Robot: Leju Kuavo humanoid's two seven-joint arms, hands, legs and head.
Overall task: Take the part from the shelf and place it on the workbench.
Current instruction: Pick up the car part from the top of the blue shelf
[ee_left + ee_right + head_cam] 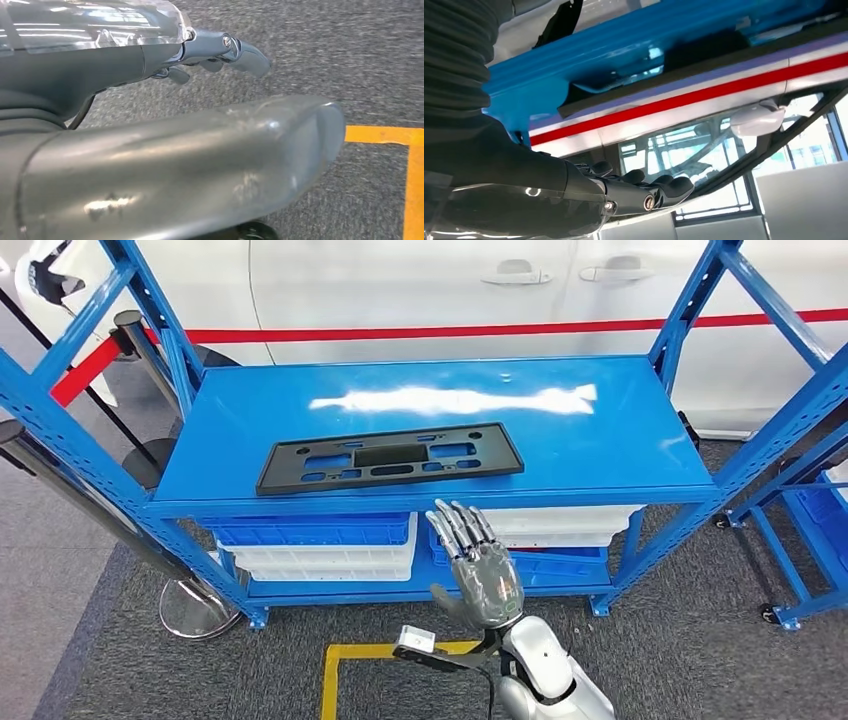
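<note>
1. grey carpet floor (700,660) with yellow tape lies under a blue metal shelf (600,455).
2. flat black slotted part (390,458) lies on the shelf's glossy top.
3. right hand (478,565) is raised before the shelf edge, fingers (455,520) apart, holding nothing.
4. left hand (150,165) in its wrist view hangs over carpet; fingers (245,52) slightly curled, grip unclear.

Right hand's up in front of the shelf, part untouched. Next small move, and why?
Probably reach the right hand forward over the shelf edge toward the black part. The hand is open with fingers spread, above the level of the shelf top and short of the part, which lies flat near the front edge.
</note>
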